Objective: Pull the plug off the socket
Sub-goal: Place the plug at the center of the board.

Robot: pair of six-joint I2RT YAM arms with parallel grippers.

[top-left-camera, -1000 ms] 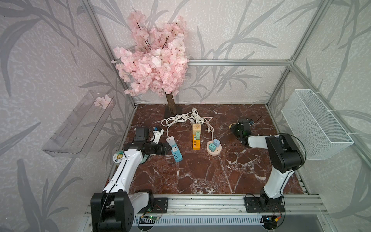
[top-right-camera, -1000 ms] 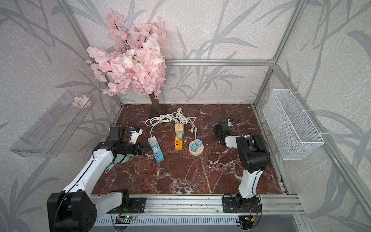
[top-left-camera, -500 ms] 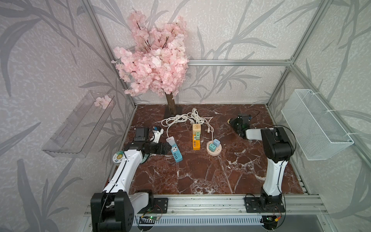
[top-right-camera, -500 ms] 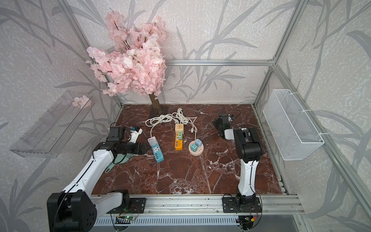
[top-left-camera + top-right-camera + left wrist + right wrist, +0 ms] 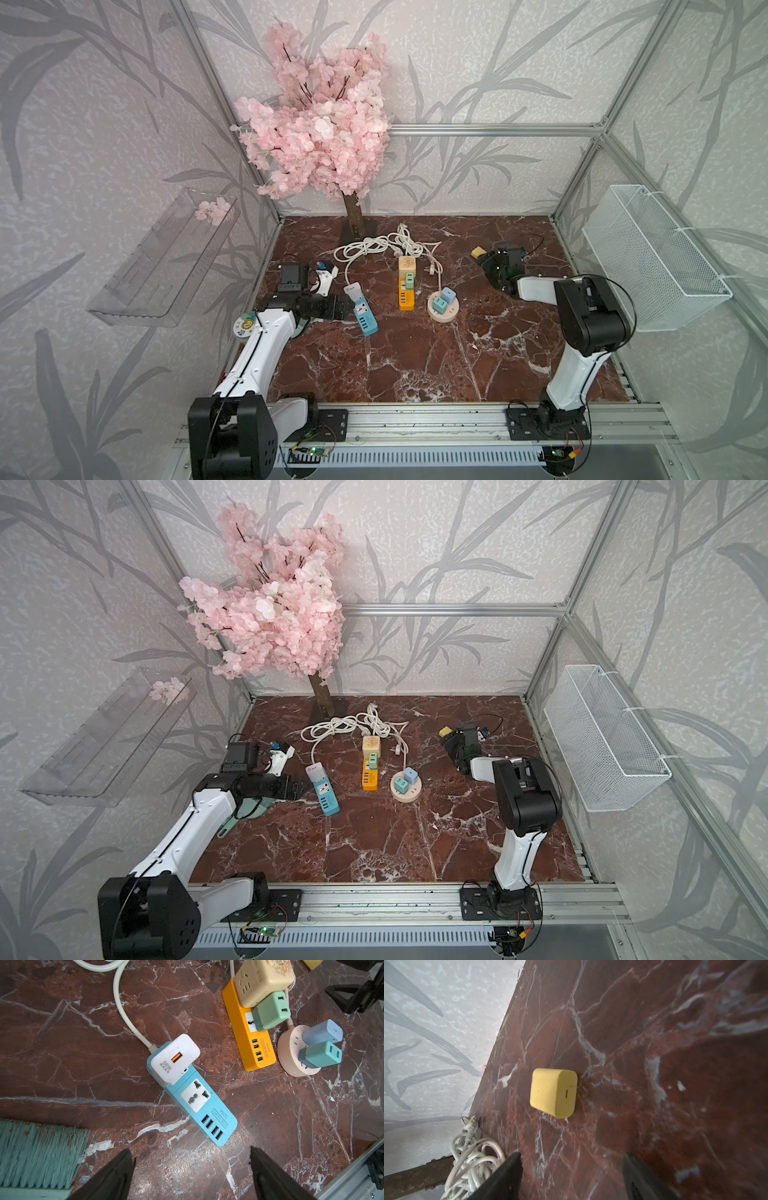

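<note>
- yellow plug (image 5: 553, 1093): matte rounded block with one thin slot on its face. It lies loose toward the back right of the counter (image 5: 654, 1064), well apart from every strip.
- right tool (image 5: 571, 1169): black fingers spread wide with nothing between them. The yellow plug is just ahead, not touching.
- left tool (image 5: 191, 1165): fingers apart and empty, near the blue strip (image 5: 199, 1101).
- blue strip: glossy plastic, printed "USB SOCKET S204". A white charger (image 5: 174, 1059) marked "66W" is seated at its cord end.
- orange strip (image 5: 255, 1049): same print, with a green cube plug (image 5: 270, 1011) seated in it.
- counter: red-brown marble look with white veins.
- walls: grey leaf wallpaper.
</note>
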